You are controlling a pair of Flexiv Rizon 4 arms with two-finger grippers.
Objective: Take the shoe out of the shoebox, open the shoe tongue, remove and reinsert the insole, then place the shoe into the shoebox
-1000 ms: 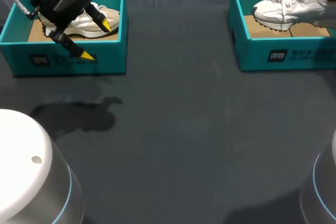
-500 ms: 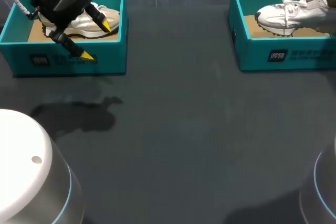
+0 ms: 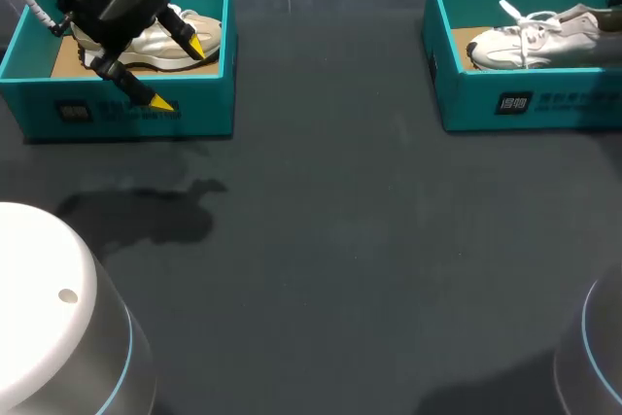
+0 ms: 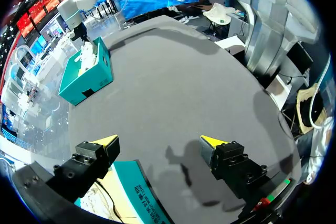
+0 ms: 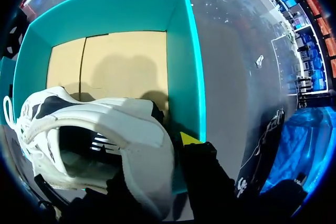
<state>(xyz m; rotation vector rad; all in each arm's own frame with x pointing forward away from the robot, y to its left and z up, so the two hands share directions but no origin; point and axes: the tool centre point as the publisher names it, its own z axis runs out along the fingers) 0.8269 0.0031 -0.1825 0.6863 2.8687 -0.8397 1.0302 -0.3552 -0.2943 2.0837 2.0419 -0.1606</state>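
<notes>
The white shoe [image 3: 530,43] lies low inside the teal right shoebox [image 3: 515,104] at the upper right of the head view, toe toward the middle of the frame and laces loose on top. In the right wrist view the shoe [image 5: 105,129] hangs over the box's cardboard floor. The right gripper [image 5: 163,156] pinches its heel collar: one yellow fingertip [image 5: 189,139] is outside the collar, against the box wall [image 5: 181,51], and the other finger is hidden inside the opening. At the upper left, the left gripper [image 3: 179,74] hovers with its fingers spread wide over the near wall of the left shoebox [image 3: 209,94], which holds a cream shoe [image 3: 155,41]. Both boxes stand well apart on the dark table [image 3: 340,240].
</notes>
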